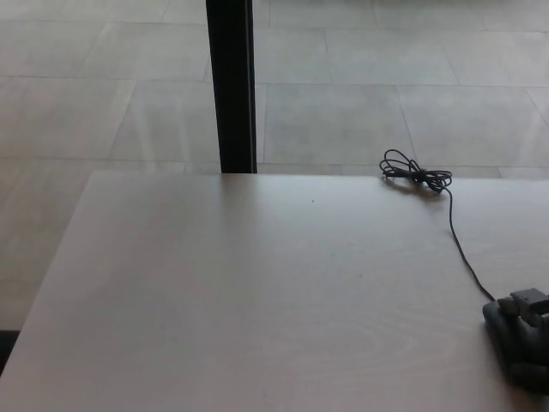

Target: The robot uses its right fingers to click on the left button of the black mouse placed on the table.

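The black mouse (513, 348) lies on the pale wooden table (257, 292) at the bottom right corner of the head view, partly cut off by the picture's edge. Its thin black cable (461, 249) runs back to a coiled bundle (414, 172) near the table's far edge. Only a small dark part of my right hand (529, 304) shows, coming in from the right edge and lying over the front of the mouse. Whether it presses the left button cannot be made out. My left hand is out of the picture.
A black vertical post (232, 86) stands behind the table's far edge. Beyond it lies a grey tiled floor (386, 94). The table's left edge runs diagonally at the picture's left.
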Controlling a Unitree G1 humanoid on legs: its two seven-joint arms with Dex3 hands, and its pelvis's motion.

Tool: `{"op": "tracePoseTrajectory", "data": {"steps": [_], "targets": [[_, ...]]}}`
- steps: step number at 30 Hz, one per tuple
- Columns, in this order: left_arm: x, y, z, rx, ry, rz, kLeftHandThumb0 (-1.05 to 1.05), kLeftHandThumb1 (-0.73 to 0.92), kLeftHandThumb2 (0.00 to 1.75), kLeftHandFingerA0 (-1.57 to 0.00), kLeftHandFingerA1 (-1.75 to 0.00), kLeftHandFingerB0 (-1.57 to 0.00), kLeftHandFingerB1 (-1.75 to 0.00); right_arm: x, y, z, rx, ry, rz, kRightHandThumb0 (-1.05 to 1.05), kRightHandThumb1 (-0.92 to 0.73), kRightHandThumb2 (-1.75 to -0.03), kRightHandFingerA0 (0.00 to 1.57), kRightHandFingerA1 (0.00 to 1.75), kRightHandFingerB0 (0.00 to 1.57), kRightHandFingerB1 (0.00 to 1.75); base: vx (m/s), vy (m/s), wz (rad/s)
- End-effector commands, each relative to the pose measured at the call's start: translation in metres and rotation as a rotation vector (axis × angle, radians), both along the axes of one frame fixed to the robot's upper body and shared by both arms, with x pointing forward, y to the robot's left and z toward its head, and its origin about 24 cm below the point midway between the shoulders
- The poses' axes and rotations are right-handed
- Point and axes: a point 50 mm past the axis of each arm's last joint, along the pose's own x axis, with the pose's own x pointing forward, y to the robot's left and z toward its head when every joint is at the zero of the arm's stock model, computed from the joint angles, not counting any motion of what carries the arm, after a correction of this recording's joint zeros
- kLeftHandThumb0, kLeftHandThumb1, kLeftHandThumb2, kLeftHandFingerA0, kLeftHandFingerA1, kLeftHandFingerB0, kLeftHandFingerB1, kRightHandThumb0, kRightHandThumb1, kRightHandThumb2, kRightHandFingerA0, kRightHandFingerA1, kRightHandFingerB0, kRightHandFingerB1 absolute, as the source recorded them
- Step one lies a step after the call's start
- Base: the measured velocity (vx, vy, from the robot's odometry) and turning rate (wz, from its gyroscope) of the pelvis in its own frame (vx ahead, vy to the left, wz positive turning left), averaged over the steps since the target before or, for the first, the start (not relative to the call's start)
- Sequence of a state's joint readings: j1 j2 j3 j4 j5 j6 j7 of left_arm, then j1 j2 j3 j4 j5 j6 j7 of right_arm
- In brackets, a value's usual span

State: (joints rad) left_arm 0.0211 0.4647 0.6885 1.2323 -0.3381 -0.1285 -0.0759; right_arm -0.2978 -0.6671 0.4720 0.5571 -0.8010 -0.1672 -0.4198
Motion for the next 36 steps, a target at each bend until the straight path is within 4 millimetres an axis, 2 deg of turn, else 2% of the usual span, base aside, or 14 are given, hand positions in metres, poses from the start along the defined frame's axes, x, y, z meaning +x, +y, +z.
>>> {"op": "tracePoseTrajectory", "data": {"steps": [1, 10, 11, 15, 16, 17, 19, 20, 22, 28, 29, 30, 31, 36], "targets": [[0.001, 0.007, 0.008, 0.06, 0.005, -0.015, -0.9, 0.92, 0.84, -0.82, -0.6, -0.6, -0.49, 0.001, -0.002, 0.001, -0.013, -0.009, 0.002, -0.76, -0.74, -1.11, 0.31, 0.57, 0.33, 0.49, 0.0, 0.0, 0.0], [0.008, 0.011, 0.013, 0.053, -0.025, 0.0, -0.9, 0.92, 0.81, -0.85, -0.59, -0.62, -0.48, -0.005, 0.005, -0.013, -0.05, 0.046, 0.039, -0.74, -0.74, -1.11, 0.26, 0.57, 0.33, 0.5, 0.0, 0.0, 0.0], [0.008, 0.011, 0.013, 0.052, -0.024, -0.005, -0.9, 0.92, 0.81, -0.81, -0.57, -0.61, -0.47, -0.006, 0.007, -0.015, -0.055, 0.078, 0.044, -0.72, -0.89, -0.67, 0.28, 0.5, 0.37, 0.32, 0.0, 0.0, 0.0], [0.008, 0.013, 0.015, 0.062, -0.019, -0.013, -0.9, 0.92, 0.81, -0.78, -0.55, -0.62, -0.47, -0.009, 0.016, -0.021, -0.131, 0.122, 0.11, -0.73, -0.91, -0.68, 0.28, 0.51, 0.37, 0.32, 0.0, 0.0, 0.0], [0.009, 0.013, 0.015, 0.066, -0.022, -0.02, -0.91, 0.92, 0.83, -0.77, -0.59, -0.58, -0.48, -0.011, 0.02, -0.025, -0.145, 0.144, 0.148, -0.75, -0.73, -1.11, 0.22, 0.56, 0.32, 0.5, 0.0, 0.0, 0.0], [0.009, 0.013, 0.015, 0.068, -0.02, -0.017, -0.91, 0.92, 0.82, -0.79, -0.58, -0.59, -0.48, -0.012, 0.021, -0.026, -0.149, 0.144, 0.161, -0.75, -0.9, -0.67, 0.31, 0.52, 0.38, 0.32, 0.0, 0.0, 0.0], [0.011, 0.013, 0.016, 0.07, -0.016, -0.015, -0.93, 0.92, 0.83, -0.78, -0.57, -0.58, -0.48, -0.013, 0.025, -0.029, -0.159, 0.14, 0.188, -0.75, -0.89, -0.67, 0.31, 0.52, 0.39, 0.32, 0.0, 0.0, 0.0], [0.012, 0.012, 0.016, 0.071, -0.013, -0.024, -0.97, 0.83, 0.94, -0.77, -0.6, -0.58, -0.51, -0.013, 0.026, -0.03, -0.164, 0.146, 0.194, -0.76, -0.9, -0.67, 0.29, 0.52, 0.37, 0.34, 0.0, 0.0, 0.0], [0.012, 0.012, 0.016, 0.057, -0.027, -0.018, -0.9, 0.92, 0.82, -0.78, -0.56, -0.61, -0.46, -0.014, 0.03, -0.03, -0.162, 0.155, 0.205, -0.74, -0.89, -0.67, 0.28, 0.52, 0.38, 0.33, 0.0, 0.0, 0.0], [0.015, 0.014, 0.018, 0.063, -0.03, -0.016, -0.91, 0.92, 0.82, -0.77, -0.55, -0.57, -0.46, -0.016, 0.016, -0.036, -0.202, 0.174, 0.161, -0.77, -0.82, -0.71, 0.24, 0.6, 0.36, 0.38, 0.0, 0.0, 0.0], [0.015, 0.013, 0.018, 0.067, -0.035, -0.024, -0.93, 0.92, 0.83, -0.8, -0.58, -0.59, -0.48, -0.018, 0.009, -0.039, -0.232, 0.183, 0.136, -0.77, -0.91, -0.68, 0.23, 0.6, 0.36, 0.36, 0.0, 0.0, 0.0], [0.016, 0.013, 0.018, 0.07, -0.034, -0.025, -0.99, 0.83, 0.94, -0.79, -0.59, -0.61, -0.51, -0.019, 0.006, -0.04, -0.237, 0.18, 0.128, -0.78, -0.91, -0.68, 0.24, 0.61, 0.38, 0.36, 0.0, 0.0, 0.0], [0.017, 0.013, 0.018, 0.07, -0.037, -0.024, -0.93, 0.92, 0.84, -0.83, -0.59, -0.62, -0.49, -0.02, 0.003, -0.042, -0.243, 0.202, 0.112, -0.78, -0.92, -0.69, 0.2, 0.59, 0.35, 0.36, 0.0, 0.0, 0.0], [0.018, 0.013, 0.019, 0.083, -0.022, -0.039, -0.93, 0.91, 0.88, -0.76, -0.58, -0.57, -0.47, -0.025, -0.001, -0.043, -0.243, 0.185, 0.114, -0.79, -0.92, -0.68, 0.22, 0.61, 0.38, 0.36, 0.0, 0.0, 0.0]]}}
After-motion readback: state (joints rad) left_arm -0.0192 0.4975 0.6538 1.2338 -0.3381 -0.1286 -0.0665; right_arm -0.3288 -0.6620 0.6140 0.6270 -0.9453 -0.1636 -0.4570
